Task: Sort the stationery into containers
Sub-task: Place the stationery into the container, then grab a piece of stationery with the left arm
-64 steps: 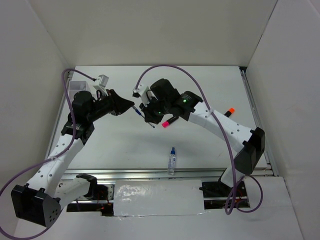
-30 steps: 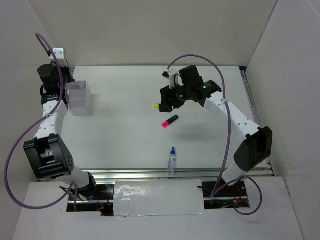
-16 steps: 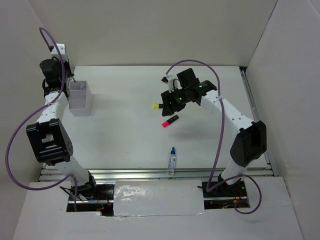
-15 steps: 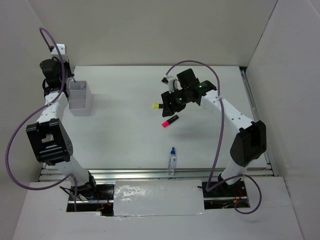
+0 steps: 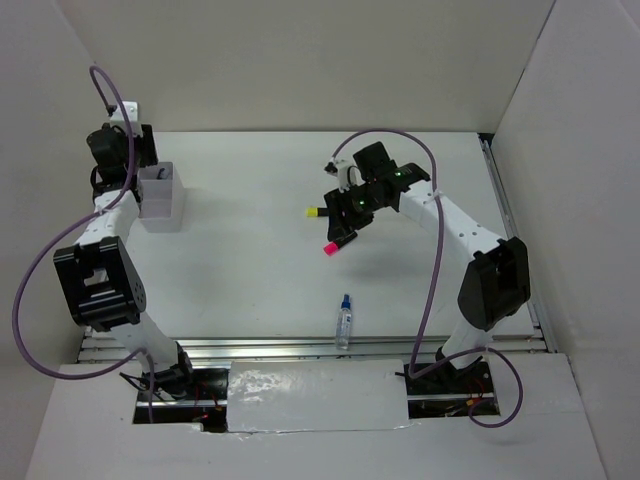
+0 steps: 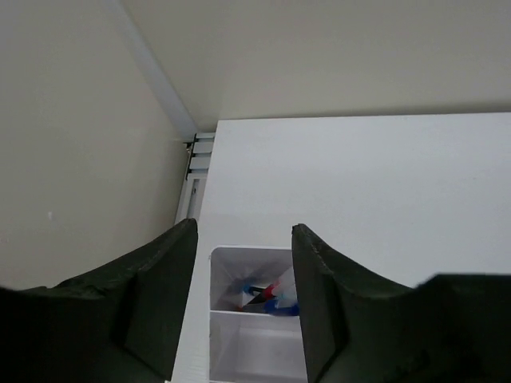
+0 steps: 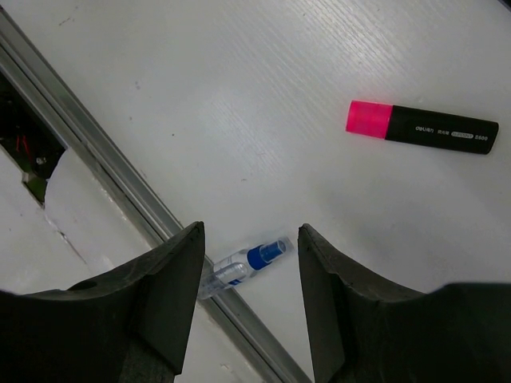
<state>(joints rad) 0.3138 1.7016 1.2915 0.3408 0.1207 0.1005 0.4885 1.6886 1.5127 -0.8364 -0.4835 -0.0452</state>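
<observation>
The white container (image 5: 163,205) stands at the far left, and my left gripper (image 5: 138,172) hangs right above it. In the left wrist view that gripper (image 6: 243,233) is open and holds nothing; red and blue pens (image 6: 267,297) lie in the far compartment of the container (image 6: 239,343). My right gripper (image 5: 346,208) hovers mid-table, open and empty (image 7: 251,231). A pink-capped highlighter (image 5: 338,243) (image 7: 423,126) lies just in front of it. A yellow cap (image 5: 312,212) pokes out at its left. The blue-capped bottle (image 5: 344,322) (image 7: 243,266) lies near the front edge.
A metal rail (image 7: 120,159) runs along the table's near edge, right beside the bottle. White walls close in the table on the left, back and right; the container sits close to the left wall (image 6: 80,159).
My left gripper, shut before, has moved left from mid-table and opened over the container. My right gripper has edged a little toward the pink-capped highlighter.
</observation>
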